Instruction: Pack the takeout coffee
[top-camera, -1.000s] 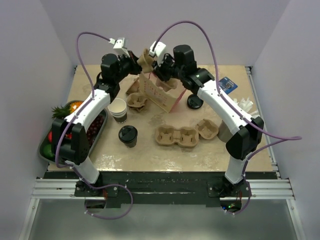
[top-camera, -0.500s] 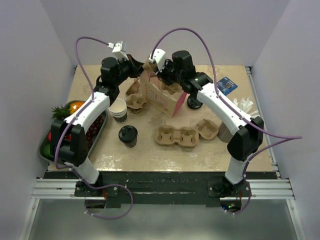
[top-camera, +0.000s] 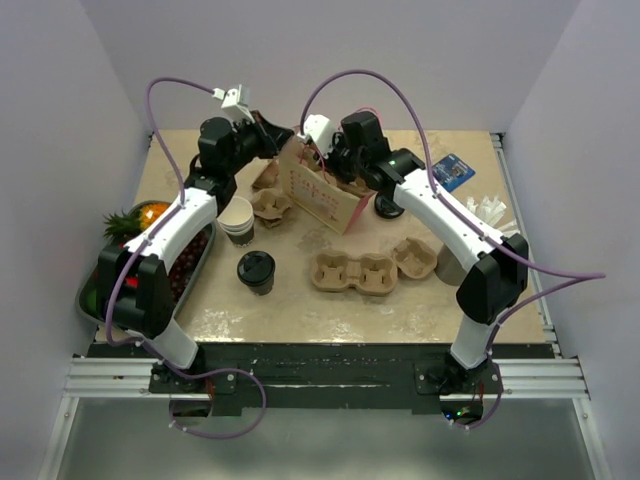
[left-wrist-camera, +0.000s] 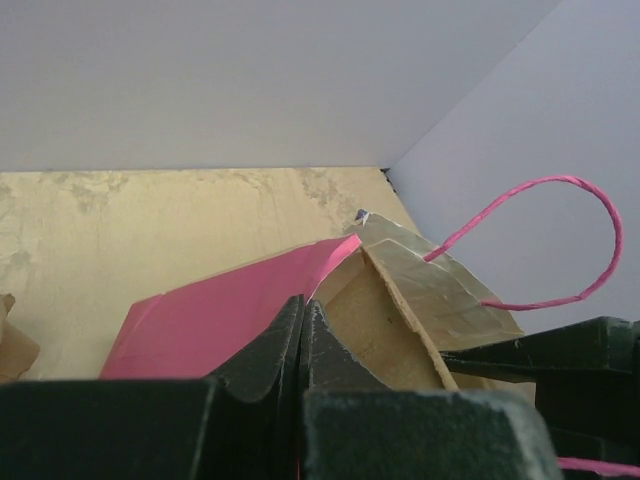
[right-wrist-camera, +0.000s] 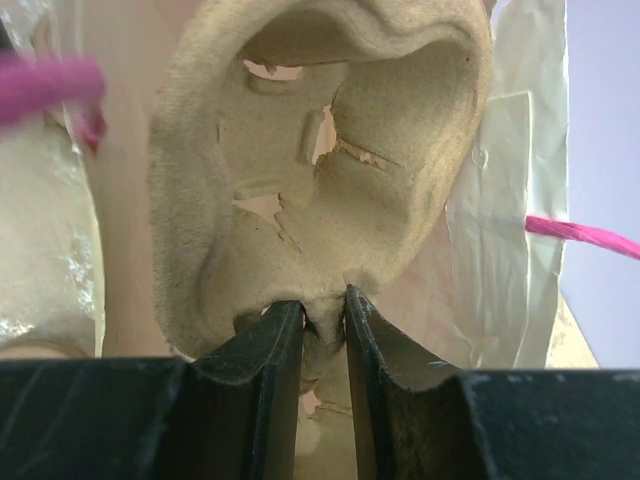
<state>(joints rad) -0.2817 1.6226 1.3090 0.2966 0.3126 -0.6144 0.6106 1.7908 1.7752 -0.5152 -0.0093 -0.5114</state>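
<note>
Two grippers were busy at the paper bag (top-camera: 318, 195). The left gripper (left-wrist-camera: 302, 312) pinched its pink edge tight. The right gripper (right-wrist-camera: 322, 305) held a cardboard cup tray (right-wrist-camera: 320, 160) at its open top. The coffee (top-camera: 256, 271) stood on the worktop (top-camera: 300, 310), not yet packed; most of the job looked left.

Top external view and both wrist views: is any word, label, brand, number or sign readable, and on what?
None can be read.
On the brown paper bag with pink handles: rows of pink marks on its face, too small to read.
On the small blue packet at the far right: pale patch, blurred.
</note>
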